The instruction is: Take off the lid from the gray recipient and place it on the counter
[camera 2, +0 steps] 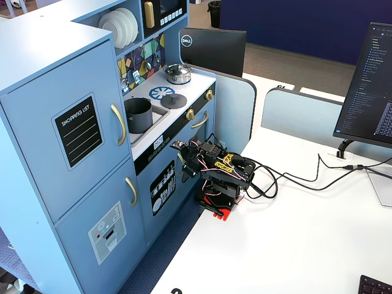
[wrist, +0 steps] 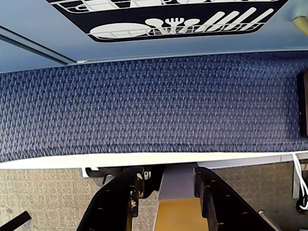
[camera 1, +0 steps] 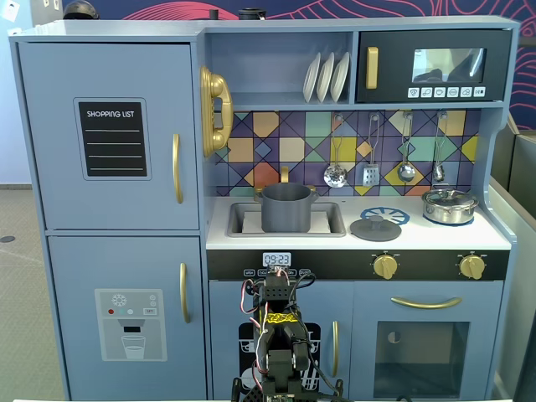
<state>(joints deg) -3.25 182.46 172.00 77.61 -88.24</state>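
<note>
The gray recipient (camera 1: 286, 208) stands uncovered in the recessed sink at the left of the counter (camera 1: 469, 239); it also shows in the other fixed view (camera 2: 138, 114). The lid (camera 1: 375, 228) lies flat on the white counter to the pot's right, knob up, overlapping the blue burner print (camera 1: 389, 214); it also shows in the other fixed view (camera 2: 174, 100). My arm (camera 1: 276, 331) is folded low in front of the kitchen, just below the counter. In the wrist view my gripper (wrist: 168, 173) is open and empty, pointing down past the table edge at blue carpet.
A shiny steel pot with its lid (camera 1: 449, 204) stands at the counter's right. Utensils (camera 1: 371, 172) hang above it. The white table (camera 2: 294, 245) carries the arm's base, cables and a monitor (camera 2: 370, 92). The dishwasher door (camera 2: 162, 187) is close to the arm.
</note>
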